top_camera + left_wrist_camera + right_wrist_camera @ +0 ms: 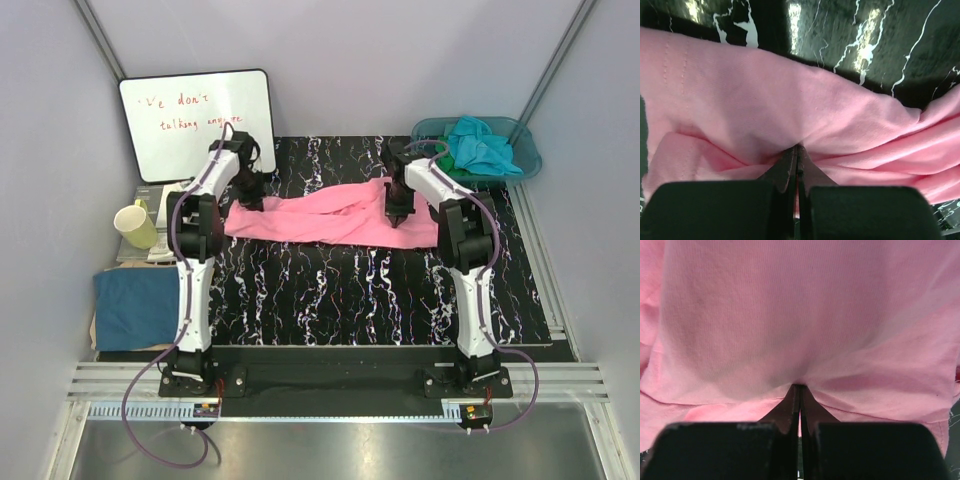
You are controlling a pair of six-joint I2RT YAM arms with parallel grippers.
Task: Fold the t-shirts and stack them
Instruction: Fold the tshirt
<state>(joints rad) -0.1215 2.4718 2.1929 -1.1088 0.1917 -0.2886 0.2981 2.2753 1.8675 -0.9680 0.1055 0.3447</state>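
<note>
A bright pink t-shirt (320, 218) lies bunched in a long band across the far half of the black marbled table. My left gripper (250, 200) is shut on its left end; in the left wrist view the closed tips (798, 147) pinch a fold of pink cloth (765, 95). My right gripper (398, 215) is shut on its right part, and the right wrist view shows its tips (800, 386) biting into the pink fabric (800, 315). A turquoise t-shirt (480, 145) lies crumpled over a green one (462, 172) in the basin. A dark blue folded t-shirt (135, 305) lies at the left.
The translucent teal basin (528, 155) stands at the far right corner. A whiteboard (195, 120) leans at the far left, with a yellow mug (135, 225) in front of it. Grey walls close in both sides.
</note>
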